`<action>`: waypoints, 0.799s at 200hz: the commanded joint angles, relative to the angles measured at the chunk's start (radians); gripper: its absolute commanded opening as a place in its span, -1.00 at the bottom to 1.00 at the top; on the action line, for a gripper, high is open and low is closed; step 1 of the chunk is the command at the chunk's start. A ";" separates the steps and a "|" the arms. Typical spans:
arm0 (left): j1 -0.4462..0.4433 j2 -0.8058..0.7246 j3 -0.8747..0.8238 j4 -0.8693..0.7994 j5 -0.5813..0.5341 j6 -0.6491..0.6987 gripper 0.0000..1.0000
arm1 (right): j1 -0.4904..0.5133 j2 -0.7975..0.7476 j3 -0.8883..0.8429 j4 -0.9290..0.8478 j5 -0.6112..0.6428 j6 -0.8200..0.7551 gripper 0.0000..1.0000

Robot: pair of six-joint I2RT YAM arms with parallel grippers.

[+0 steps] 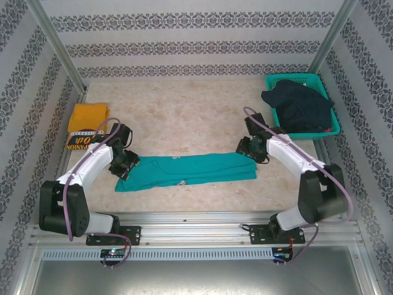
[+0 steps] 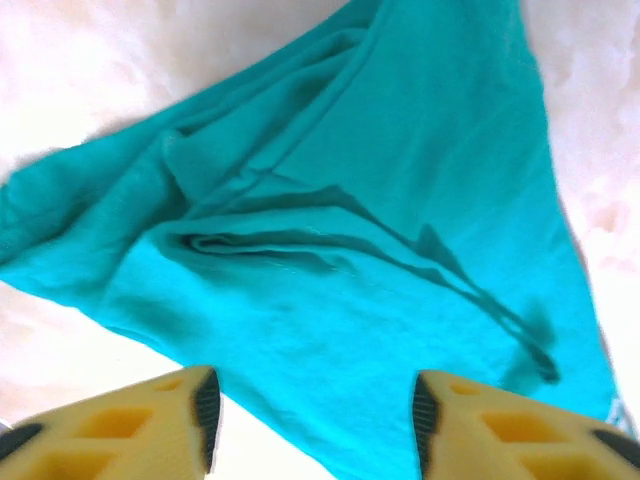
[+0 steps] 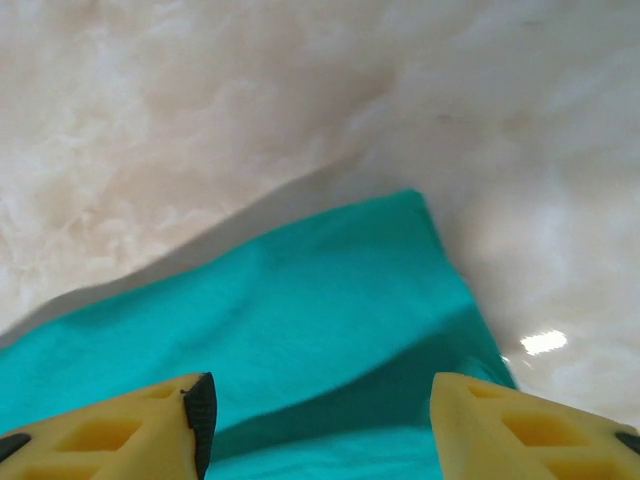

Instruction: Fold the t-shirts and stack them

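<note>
The teal-green t-shirt (image 1: 187,169) lies folded into a long band across the near middle of the table. My left gripper (image 1: 123,161) hangs over its left end, jaws open, nothing between them; that wrist view has rumpled teal cloth (image 2: 340,230) below the yellow fingers (image 2: 150,425). My right gripper (image 1: 252,149) stands open over the band's right end, where the cloth's corner (image 3: 330,300) lies flat under the fingers (image 3: 500,420). The mustard-yellow t-shirt (image 1: 86,126) with its dark lettered band lies folded at the far left.
A teal mesh basket (image 1: 319,86) at the far right holds dark navy clothing (image 1: 298,104). Patterned walls and metal posts close in the table. Bare marbled tabletop (image 1: 184,110) stretches behind the teal band.
</note>
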 commanded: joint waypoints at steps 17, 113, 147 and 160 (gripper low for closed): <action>-0.007 0.122 -0.027 0.096 0.018 -0.005 -0.36 | 0.032 0.148 0.057 0.037 -0.043 -0.042 0.05; 0.010 0.806 0.625 0.046 -0.059 0.279 -0.38 | 0.073 0.201 -0.024 -0.014 -0.082 -0.147 -0.09; -0.009 1.072 1.058 -0.071 -0.024 0.343 -0.21 | 0.143 0.196 -0.039 -0.015 -0.159 -0.166 -0.10; -0.022 1.160 1.205 -0.116 -0.020 0.350 -0.20 | 0.171 0.214 -0.030 -0.012 -0.198 -0.168 -0.09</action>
